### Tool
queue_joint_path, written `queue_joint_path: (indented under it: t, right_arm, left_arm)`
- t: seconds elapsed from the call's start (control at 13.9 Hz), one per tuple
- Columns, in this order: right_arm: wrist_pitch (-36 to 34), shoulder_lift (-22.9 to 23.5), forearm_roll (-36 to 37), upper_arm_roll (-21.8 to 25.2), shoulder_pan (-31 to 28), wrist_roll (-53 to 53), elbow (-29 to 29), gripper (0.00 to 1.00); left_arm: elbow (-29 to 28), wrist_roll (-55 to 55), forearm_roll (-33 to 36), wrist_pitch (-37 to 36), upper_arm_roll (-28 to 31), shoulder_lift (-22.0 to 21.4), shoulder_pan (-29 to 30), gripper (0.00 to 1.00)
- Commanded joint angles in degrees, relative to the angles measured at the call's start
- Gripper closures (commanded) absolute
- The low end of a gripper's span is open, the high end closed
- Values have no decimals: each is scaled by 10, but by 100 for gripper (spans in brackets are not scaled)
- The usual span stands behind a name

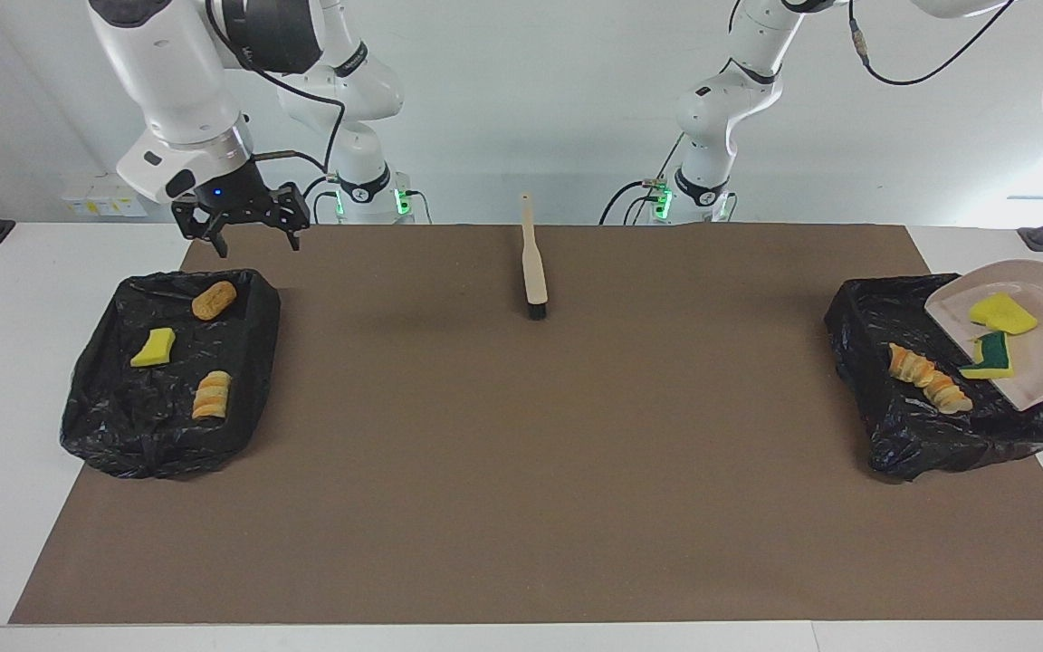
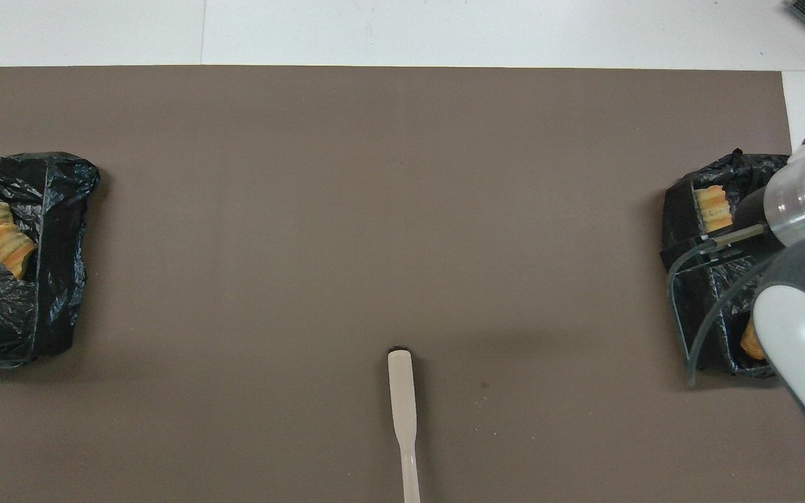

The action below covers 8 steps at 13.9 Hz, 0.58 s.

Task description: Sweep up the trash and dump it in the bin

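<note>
left tool clamped on tilted dustpan (image 1: 1042, 358) spilling yellow, beige trash (image 1: 929, 380); right tool (image 1: 254, 235) apart.

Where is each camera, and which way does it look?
Facing view: high across the table, looking at the robots; both arms' bases, the right end effector over a bin's edge, and the dustpan tipped over the other bin.
Overhead view: above the robots' end, looking steeply down; only the right arm shows.
Shared: brush, mat, both bins, trash.
</note>
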<state>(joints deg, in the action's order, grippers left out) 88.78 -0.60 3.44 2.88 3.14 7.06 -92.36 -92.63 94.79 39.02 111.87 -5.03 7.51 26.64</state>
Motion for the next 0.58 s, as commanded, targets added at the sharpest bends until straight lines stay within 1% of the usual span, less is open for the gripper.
queue_joint_path:
  t: [0.0,0.07,0.22,0.29,0.36,0.51]
  right_arm:
    - [-12,5,-1,26,-7,3,31,0]
    - [-12,4,-2,34,-7,-6,32,0]
    - [-16,-5,-19,41,-7,-16,32,0]
    - [-18,-18,-21,46,-5,-17,32,0]
    - [-23,-26,-20,44,-4,-17,31,0]
    - [-35,-33,-20,41,-3,-18,25,0]
  left_arm:
    - [-24,-8,75,5,7,-21,-55,100]
    - [-28,-8,88,-4,7,-22,-71,100]
    - [-27,-7,137,-12,7,-22,-106,100]
    - [-25,-7,152,-17,7,-22,-111,100]
    - [-18,-7,169,-22,7,-21,-113,100]
    - [4,-16,192,-59,7,-12,-146,100]
